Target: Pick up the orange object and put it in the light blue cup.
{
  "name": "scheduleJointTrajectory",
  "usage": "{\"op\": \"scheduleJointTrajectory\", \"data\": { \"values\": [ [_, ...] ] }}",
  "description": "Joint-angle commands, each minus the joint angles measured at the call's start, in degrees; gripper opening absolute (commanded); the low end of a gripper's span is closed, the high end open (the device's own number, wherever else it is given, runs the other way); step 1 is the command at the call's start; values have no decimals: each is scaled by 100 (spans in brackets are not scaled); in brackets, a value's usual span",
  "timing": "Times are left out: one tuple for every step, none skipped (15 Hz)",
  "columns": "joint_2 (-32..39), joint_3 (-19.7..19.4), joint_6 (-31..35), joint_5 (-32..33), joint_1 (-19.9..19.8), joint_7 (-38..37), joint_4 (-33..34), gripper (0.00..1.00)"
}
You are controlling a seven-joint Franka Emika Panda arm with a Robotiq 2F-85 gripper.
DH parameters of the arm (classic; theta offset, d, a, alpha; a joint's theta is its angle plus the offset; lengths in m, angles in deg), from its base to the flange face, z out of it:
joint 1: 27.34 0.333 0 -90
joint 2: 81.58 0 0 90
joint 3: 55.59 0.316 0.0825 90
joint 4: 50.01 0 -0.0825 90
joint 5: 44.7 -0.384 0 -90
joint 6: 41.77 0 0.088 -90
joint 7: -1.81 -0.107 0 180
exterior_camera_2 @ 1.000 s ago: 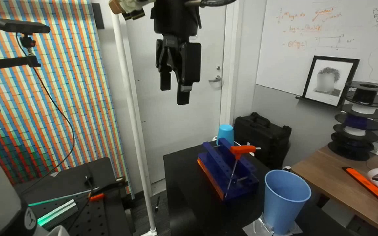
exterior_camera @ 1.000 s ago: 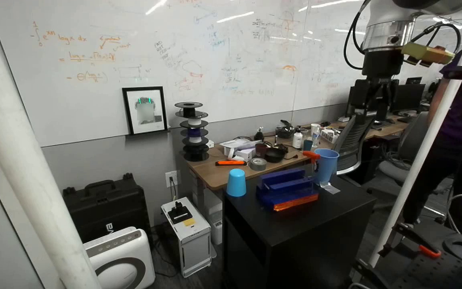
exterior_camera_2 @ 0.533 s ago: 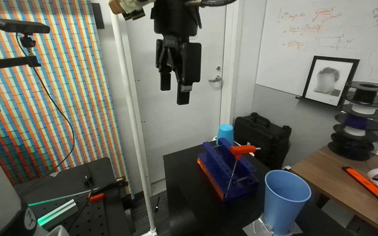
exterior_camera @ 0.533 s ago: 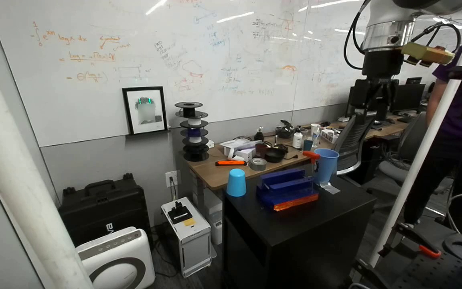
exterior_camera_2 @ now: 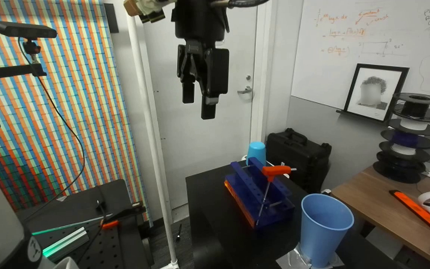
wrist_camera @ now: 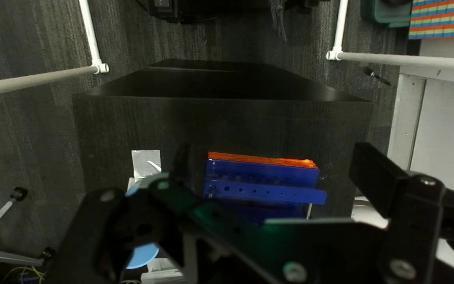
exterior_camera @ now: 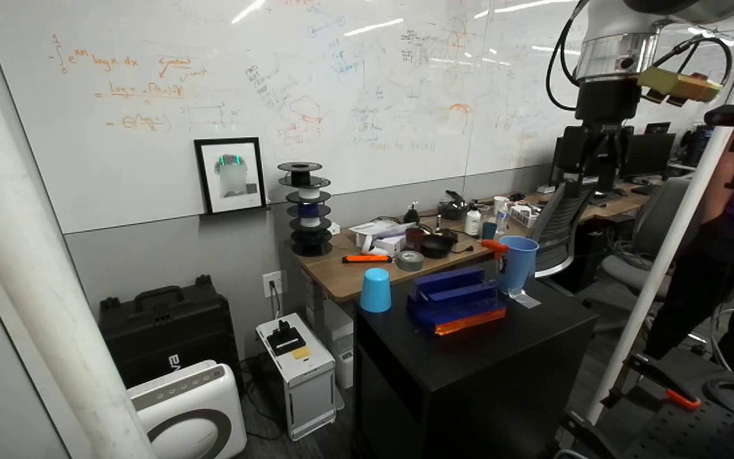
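Note:
The orange object appears to be a T-handle hex key with an orange handle point(exterior_camera_2: 274, 172) point(exterior_camera: 494, 246). Its shaft leads down into the blue holder point(exterior_camera_2: 254, 198) point(exterior_camera: 450, 293); it is hidden behind my gripper in the wrist view. A light blue cup point(exterior_camera_2: 325, 231) point(exterior_camera: 518, 264) stands upright, taped down beside the holder. A brighter blue cup point(exterior_camera_2: 256, 152) point(exterior_camera: 376, 291) stands upside down at the holder's other end. My gripper point(exterior_camera_2: 198, 102) point(exterior_camera: 590, 172) hangs high above the holder, empty, its fingertips wide apart in the wrist view point(wrist_camera: 276, 169).
The holder and cups stand on a black cabinet point(wrist_camera: 219, 122). The holder has an orange edge point(wrist_camera: 258, 159). A desk point(exterior_camera: 335, 271) behind carries an orange-black knife point(exterior_camera: 367, 259), a tape roll point(exterior_camera: 410, 260) and stacked spools point(exterior_camera: 306, 207). White poles point(exterior_camera_2: 149, 112) stand nearby.
The arm, gripper, holder and cups have not moved. The person in the background has shifted, and the white pole at the edge of an exterior view has swayed slightly.

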Motion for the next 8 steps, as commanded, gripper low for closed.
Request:
{"op": "scheduleJointTrajectory", "data": {
  "values": [
    [134, 46, 192, 57, -36, -103, 8, 100],
    [252, 57, 385, 85, -63, -172, 3, 100],
    [338, 68, 593, 104, -87, -253, -14, 100],
    [461, 67, 817, 110, -103, -305, -17, 100],
    [589, 69, 1159, 116, -123, -372, -43, 100],
    [741, 60, 1394, 102, -130, -412, -27, 100],
    [921, 39, 1667, 76, -129, -412, -12, 100],
    [1100, 30, 1867, 50, -127, -429, 13, 100]
  ]
}}
